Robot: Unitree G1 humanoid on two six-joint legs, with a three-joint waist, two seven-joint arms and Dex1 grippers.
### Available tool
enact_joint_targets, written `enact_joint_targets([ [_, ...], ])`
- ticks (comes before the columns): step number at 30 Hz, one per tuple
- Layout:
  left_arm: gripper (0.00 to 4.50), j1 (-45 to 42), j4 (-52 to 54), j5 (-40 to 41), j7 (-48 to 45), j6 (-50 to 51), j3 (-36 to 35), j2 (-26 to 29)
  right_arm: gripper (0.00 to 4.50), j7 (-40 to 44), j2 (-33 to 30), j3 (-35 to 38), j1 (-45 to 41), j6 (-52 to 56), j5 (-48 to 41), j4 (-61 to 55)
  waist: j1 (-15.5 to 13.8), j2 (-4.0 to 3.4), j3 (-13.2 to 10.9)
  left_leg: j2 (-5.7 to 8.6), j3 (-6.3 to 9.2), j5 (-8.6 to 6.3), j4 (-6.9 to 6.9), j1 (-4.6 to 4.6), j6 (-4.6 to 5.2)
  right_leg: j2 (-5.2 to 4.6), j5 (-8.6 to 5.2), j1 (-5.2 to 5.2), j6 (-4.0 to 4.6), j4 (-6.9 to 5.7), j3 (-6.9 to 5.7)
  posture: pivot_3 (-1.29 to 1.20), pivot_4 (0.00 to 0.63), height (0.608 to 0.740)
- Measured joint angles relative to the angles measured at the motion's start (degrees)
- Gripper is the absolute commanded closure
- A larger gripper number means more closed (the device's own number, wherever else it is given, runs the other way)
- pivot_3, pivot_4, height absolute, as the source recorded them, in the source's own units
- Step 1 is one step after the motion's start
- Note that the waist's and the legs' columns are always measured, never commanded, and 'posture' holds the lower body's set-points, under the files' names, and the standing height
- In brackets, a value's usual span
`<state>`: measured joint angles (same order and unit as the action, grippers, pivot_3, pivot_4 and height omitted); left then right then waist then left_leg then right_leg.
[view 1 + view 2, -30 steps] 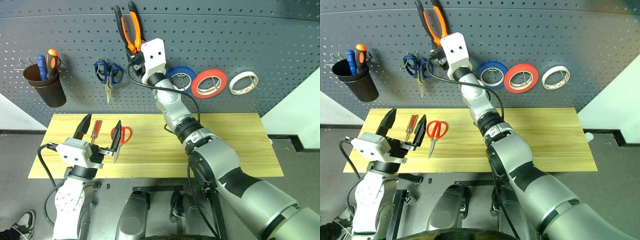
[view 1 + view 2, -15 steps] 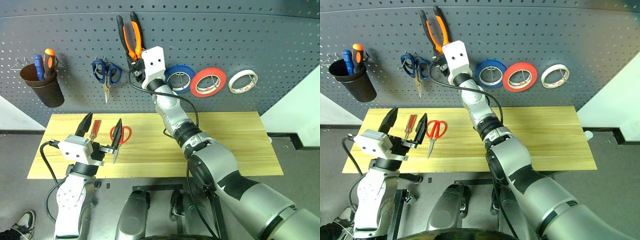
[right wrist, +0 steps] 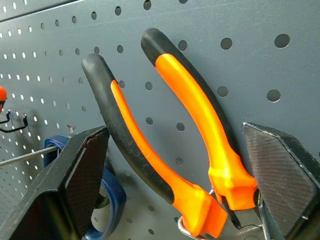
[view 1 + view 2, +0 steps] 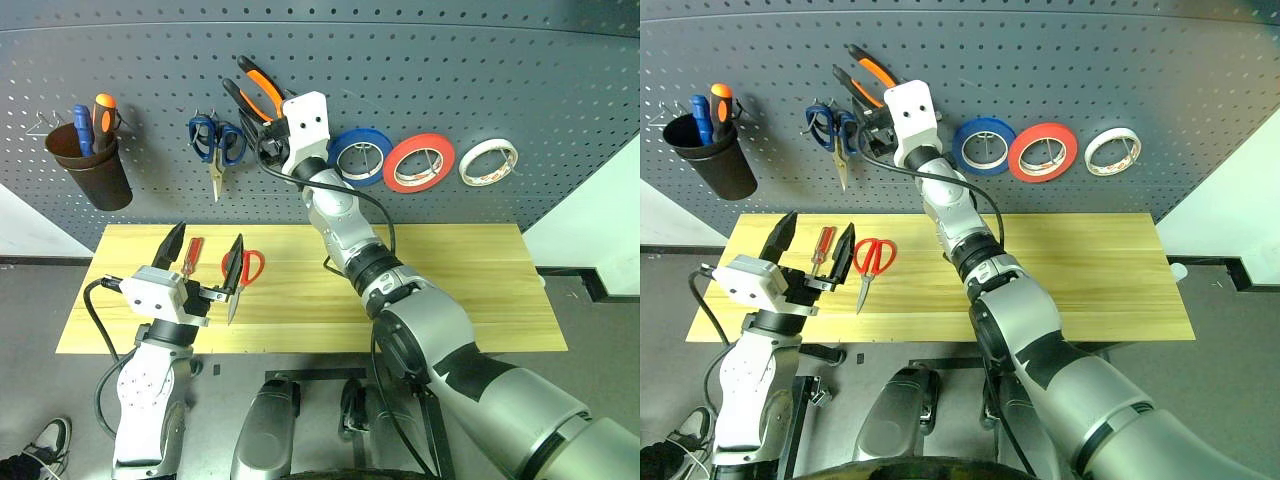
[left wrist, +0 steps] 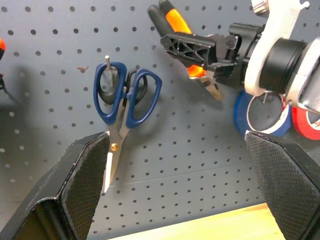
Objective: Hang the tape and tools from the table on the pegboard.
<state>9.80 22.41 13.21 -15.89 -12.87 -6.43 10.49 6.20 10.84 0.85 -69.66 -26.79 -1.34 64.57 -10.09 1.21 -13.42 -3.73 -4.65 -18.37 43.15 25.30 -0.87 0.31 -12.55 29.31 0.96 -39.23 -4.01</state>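
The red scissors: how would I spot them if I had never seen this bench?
Start at the light wooden table below the dark pegboard. Toward its left end, the red scissors lie flat, blades pointing to the near edge. A slim red screwdriver lies beside them; the only other scissors are blue and hang on the board.

Even, bright overhead light; soft short shadows under rolls on pegboard (image 4: pixel 520 90). Head views bowed at edges, pegboard top curved. Wrist views sharp, slight glare on desk (image 4: pixel 470 290).
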Motion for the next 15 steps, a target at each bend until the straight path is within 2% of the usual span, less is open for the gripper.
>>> enact_joint_targets([
  [7,0.0,-1.1,-2.1,-0.1,-0.3,-1.7,0.0,0.0,0.03,0.7,-0.9,-1.2,7.1,2.2,0.4,-9.7,-0.2,0.04,0.0,0.09,0.08,-0.01,-0.02,0.17,0.01,-0.04,0.06,0.02,-0.09,0.06,0.0,0.41,0.191,0.677],
  [15,0.0,-2.7,-4.2,-0.2,-0.6,-2.7,0.3,-0.4,0.03,2.3,-3.6,-3.7,20.7,12.2,0.5,-28.9,0.1,0.06,0.0,0.1,0.06,-0.04,-0.09,0.17,0.07,-0.05,0.06,0.02,-0.1,0.13,0.02,0.4,0.177,0.677],
])
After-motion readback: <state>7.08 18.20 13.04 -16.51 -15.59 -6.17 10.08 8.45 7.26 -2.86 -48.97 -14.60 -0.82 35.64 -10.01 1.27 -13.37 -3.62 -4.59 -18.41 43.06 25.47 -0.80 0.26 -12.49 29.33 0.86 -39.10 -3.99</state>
